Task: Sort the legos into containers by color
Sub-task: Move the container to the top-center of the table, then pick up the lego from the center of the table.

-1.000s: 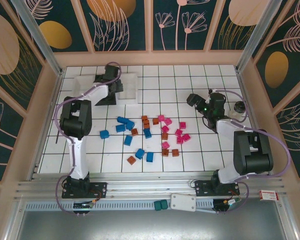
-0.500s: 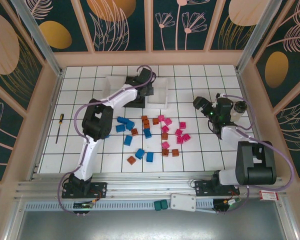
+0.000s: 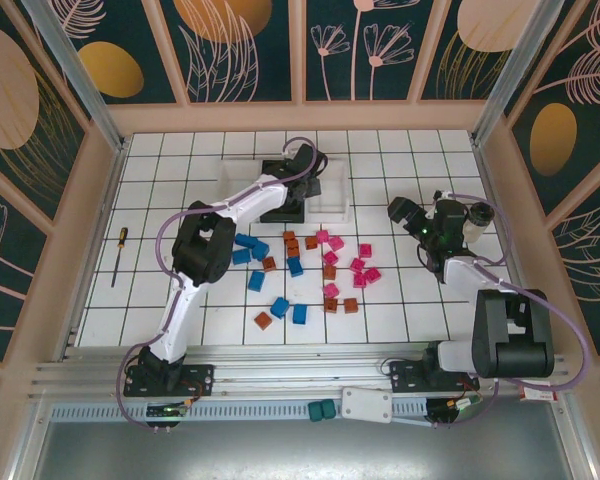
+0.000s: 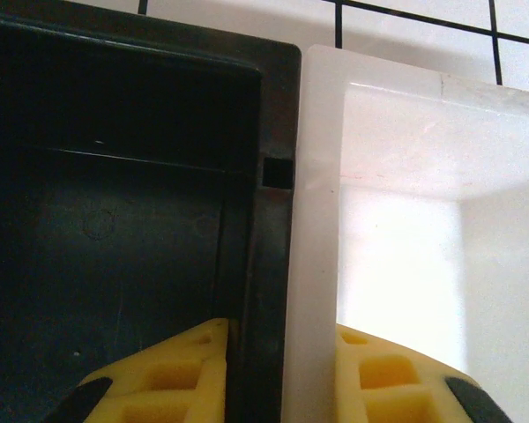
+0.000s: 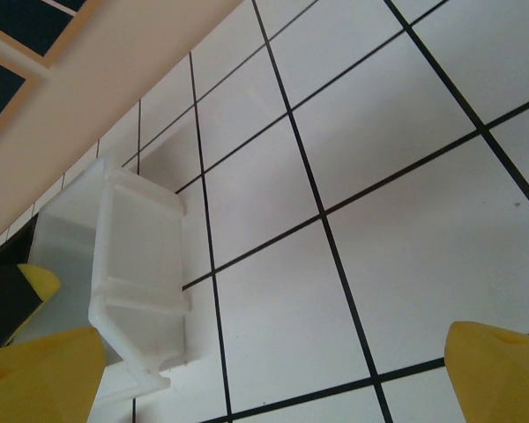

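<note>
Left fingers (image 4: pixel 185 374): closed across the touching walls of black container (image 4: pixel 115 220) and white container (image 4: pixel 406 247). Right fingers (image 5: pixel 44 370): spread wide, we note nothing between. Legos (image 3: pixel 295 266): loose mid-surface (image 3: pixel 400 320), near the containers.

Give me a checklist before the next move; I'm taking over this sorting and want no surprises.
1. Left gripper grip: shut across the touching walls of the black bin and the white bin. Ok.
2. Right gripper free: open, holding nothing. Ok.
3. Bricks sorted: all lie loose on the tiles. Not ok.
4. Both bins near the bricks: just behind them. Ok.
5. Both bins empty: the visible parts are; the rest, cannot tell.
</note>
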`<state>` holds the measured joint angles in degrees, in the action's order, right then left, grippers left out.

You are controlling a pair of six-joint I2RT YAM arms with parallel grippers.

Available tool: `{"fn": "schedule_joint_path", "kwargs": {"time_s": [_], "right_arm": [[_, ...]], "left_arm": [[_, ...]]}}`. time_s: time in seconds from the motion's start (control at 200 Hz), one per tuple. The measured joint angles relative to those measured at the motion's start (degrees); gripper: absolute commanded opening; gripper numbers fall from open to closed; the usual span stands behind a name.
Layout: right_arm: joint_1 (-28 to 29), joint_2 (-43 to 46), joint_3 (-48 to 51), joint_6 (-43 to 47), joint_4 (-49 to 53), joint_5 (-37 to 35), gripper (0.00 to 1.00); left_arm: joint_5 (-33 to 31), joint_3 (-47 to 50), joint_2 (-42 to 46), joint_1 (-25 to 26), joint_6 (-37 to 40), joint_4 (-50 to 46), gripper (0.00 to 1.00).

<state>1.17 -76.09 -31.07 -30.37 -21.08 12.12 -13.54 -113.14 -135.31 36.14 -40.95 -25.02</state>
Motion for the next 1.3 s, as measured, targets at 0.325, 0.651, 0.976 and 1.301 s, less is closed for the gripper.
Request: {"fn": "schedule_joint_path", "kwargs": {"time_s": [0.325,0.651,0.976,1.301], "right_arm": [[0.7,1.0,1.2,0.0,0.9,0.5,0.99],[9.4,1.7,1.4,1.4,5.1,-1.7,0.91],[18.6,-4.2,1.7,2.9,8.3,-9.7,0.81],[24.2,-10.2,-0.8,4.4,11.1,-15.8,0.60]], "left_arm": [[3.1,1.2,-0.2,0.2,-2.6,2.7,0.49],[6.3,22.4,18.0,1.7,0.2,10.5,0.89],[5.5,54.5,51.5,2.9,1.7,29.0,0.99],[1.2,72.2,60.9,2.9,0.1,30.6,0.98]]}}
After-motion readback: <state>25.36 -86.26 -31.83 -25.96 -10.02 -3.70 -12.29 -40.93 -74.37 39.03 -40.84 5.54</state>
